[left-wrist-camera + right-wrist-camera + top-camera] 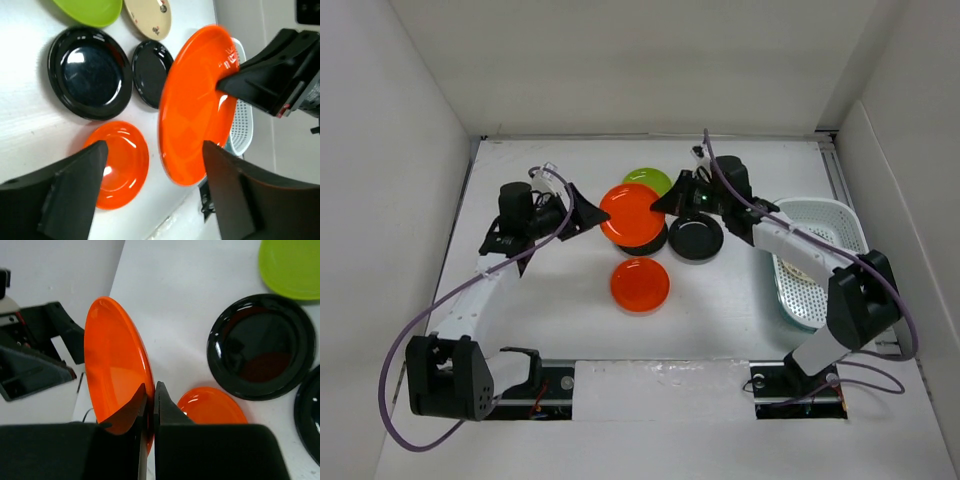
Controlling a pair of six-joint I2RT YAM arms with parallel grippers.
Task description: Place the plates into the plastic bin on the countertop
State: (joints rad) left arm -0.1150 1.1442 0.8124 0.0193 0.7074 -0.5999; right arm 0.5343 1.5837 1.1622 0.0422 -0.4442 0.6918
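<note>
My right gripper is shut on the rim of an orange plate and holds it on edge above the countertop. The right wrist view shows the gripper pinching that plate. My left gripper is open and empty, just left of the held plate, not touching it. A second orange plate lies flat in front. Two black plates and a lime green plate lie behind. A beige plate shows in the left wrist view. The plastic bin stands at the right.
White walls close in the countertop on the left, back and right. The right arm reaches across in front of the bin. Cables loop from both arm bases at the near edge.
</note>
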